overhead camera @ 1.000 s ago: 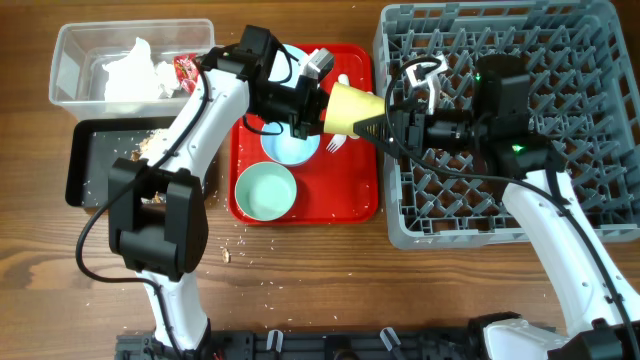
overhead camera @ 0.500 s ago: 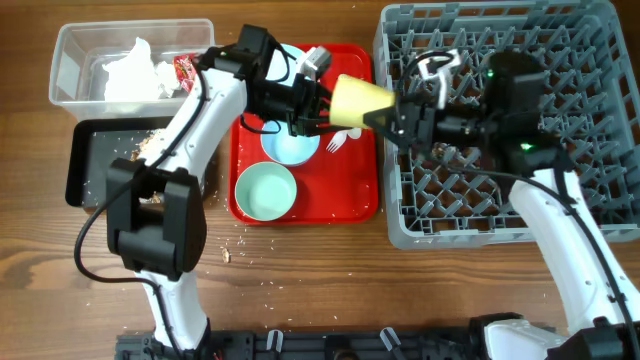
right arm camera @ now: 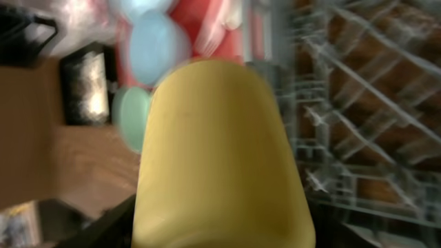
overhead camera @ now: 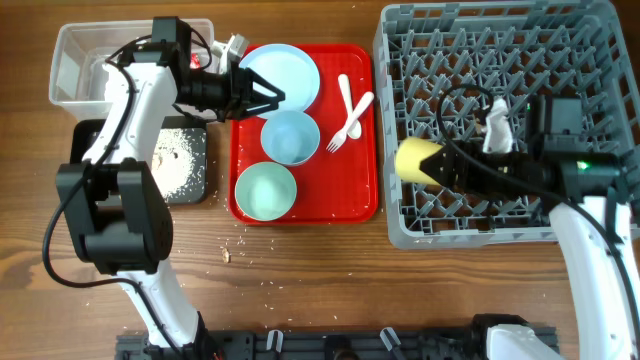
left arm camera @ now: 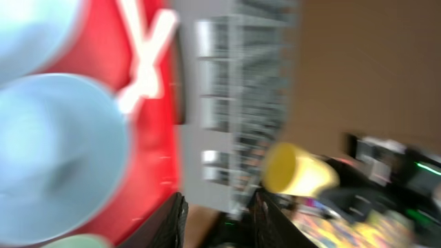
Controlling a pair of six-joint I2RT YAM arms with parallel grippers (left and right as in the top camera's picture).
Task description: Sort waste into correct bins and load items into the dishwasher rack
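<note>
R gripper [overhead camera: 446,168]: clamped on yellow cup [overhead camera: 416,160], cup sideways over dishwasher rack [overhead camera: 600,45], left side. L gripper [overhead camera: 268,98]: fingers apart, empty, over red tray [overhead camera: 352,185] by blue plate [overhead camera: 290,70].

Both arms share 1 build: glossy white tubular links joined by chunky black housings. The left arm [overhead camera: 125,105] has a large black block low down and a black wrist unit topped by a small white-grey part. Thin black cables loop loosely along it. The right arm [overhead camera: 580,245] has white lower links, a black elbow housing with a small green light, and a black forearm with a looping black cable. A white fitting sits near its wrist. The left gripper [overhead camera: 265,96] has 2 black fingers [left arm camera: 176,219], seemingly matte, though blur hides detail.
</note>
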